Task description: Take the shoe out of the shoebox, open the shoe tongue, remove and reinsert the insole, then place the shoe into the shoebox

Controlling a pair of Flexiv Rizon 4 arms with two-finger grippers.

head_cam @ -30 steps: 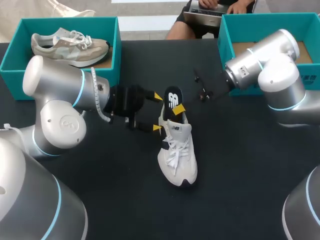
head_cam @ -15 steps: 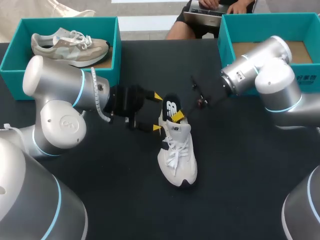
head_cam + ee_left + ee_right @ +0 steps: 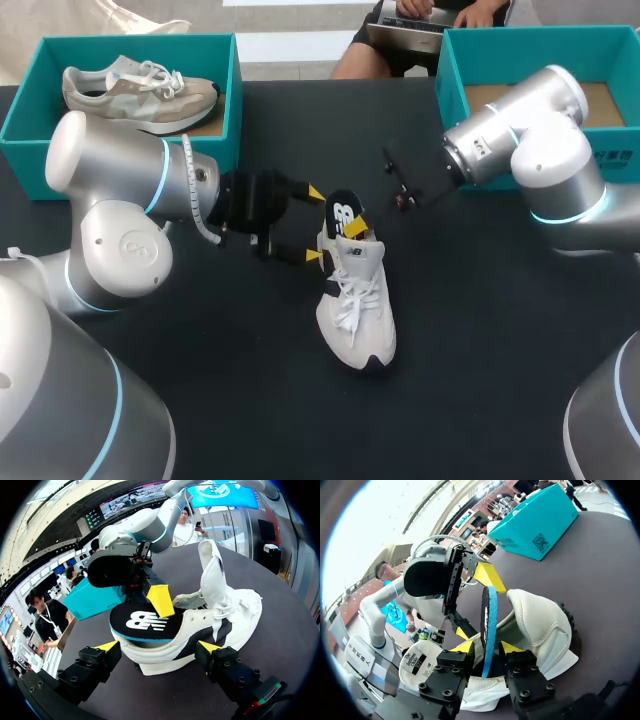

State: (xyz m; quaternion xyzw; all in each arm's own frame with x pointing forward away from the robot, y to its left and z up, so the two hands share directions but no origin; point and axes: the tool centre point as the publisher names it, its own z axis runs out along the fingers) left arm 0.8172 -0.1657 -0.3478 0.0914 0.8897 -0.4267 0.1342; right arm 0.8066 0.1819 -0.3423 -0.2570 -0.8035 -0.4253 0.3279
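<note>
A white lace-up sneaker with a soft mesh upper and dark rubber sole (image 3: pixel 356 310) lies mid-way across the black worktop (image 3: pixel 480 360), toe near and heel far, its padded tongue (image 3: pixel 212 575) standing up clear of the opening. The left arm's fingers (image 3: pixel 216 656) are spread wide along one flank of the shoe, beside it rather than clamping it. Rising from the heel, a thin black foam insole with a blue edge (image 3: pixel 343 214) stands between the right arm's fingers (image 3: pixel 510 648), partly open around it, with its front end down inside the shoe.

The shoe looks light. Its upper would give under pressure, so the stiffer heel cup and sole look like the places to hold it. The insole looks limp and likely to buckle if pushed from its free end, so a grip close to the shoe's mouth should serve better. Loose laces could snag.

At the far right, an open teal cardboard shoebox (image 3: pixel 452 80) shows a bare brown floor. At the far left, a second teal shoebox (image 3: pixel 234 100) holds a beige sneaker (image 3: pixel 135 90).
</note>
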